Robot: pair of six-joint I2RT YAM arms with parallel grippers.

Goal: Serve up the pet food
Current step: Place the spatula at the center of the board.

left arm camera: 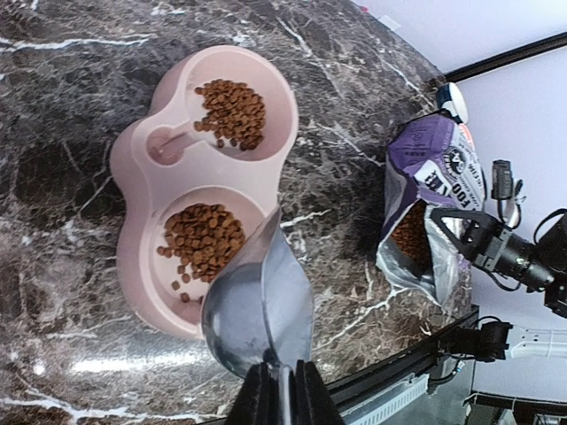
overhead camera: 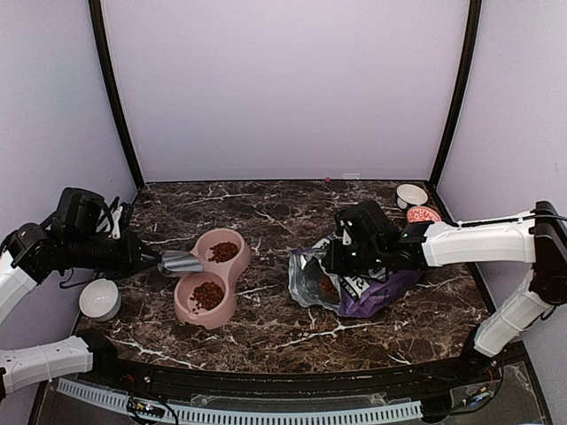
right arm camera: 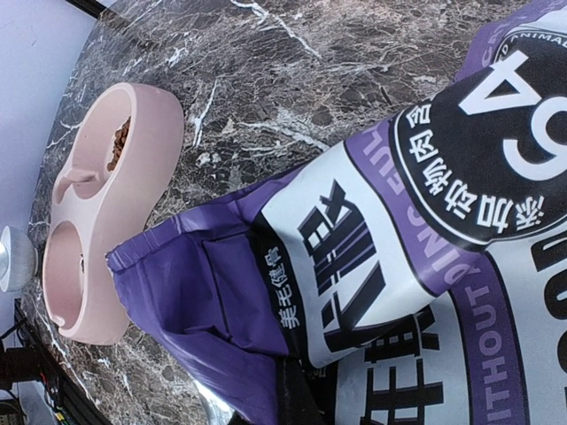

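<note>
- Counter (overhead camera: 292, 341): dark, marble-patterned top that carries every item below.
- Bag (overhead camera: 368, 288): purple and white with printed lettering. It lies on its side to the right of the pink double bowl, apart from it, with its open mouth turned toward that bowl. Brown pellets show inside the mouth.
- Pink double bowl (overhead camera: 180, 305): reference item. Both compartments are loaded.
- White bowl (overhead camera: 99, 299): left of the pink double bowl's near compartment, not touching it.
- Scoop (left arm camera: 257, 310): grey metal, empty and tilted. Its tip is over the left rim of the near compartment.
- Left fingers (left arm camera: 252, 403): narrow, clamped on the scoop's handle, left of the pink double bowl.
- Right fingers (left arm camera: 465, 235): closed on the lip of the bag's mouth, well right of the pink double bowl.
- Pet food (left arm camera: 204, 241): one heap in each compartment. The near heap lies just beyond the scoop's tip, a scoop's length ahead of the left fingers. Both heaps are well apart from the right fingers.
</note>
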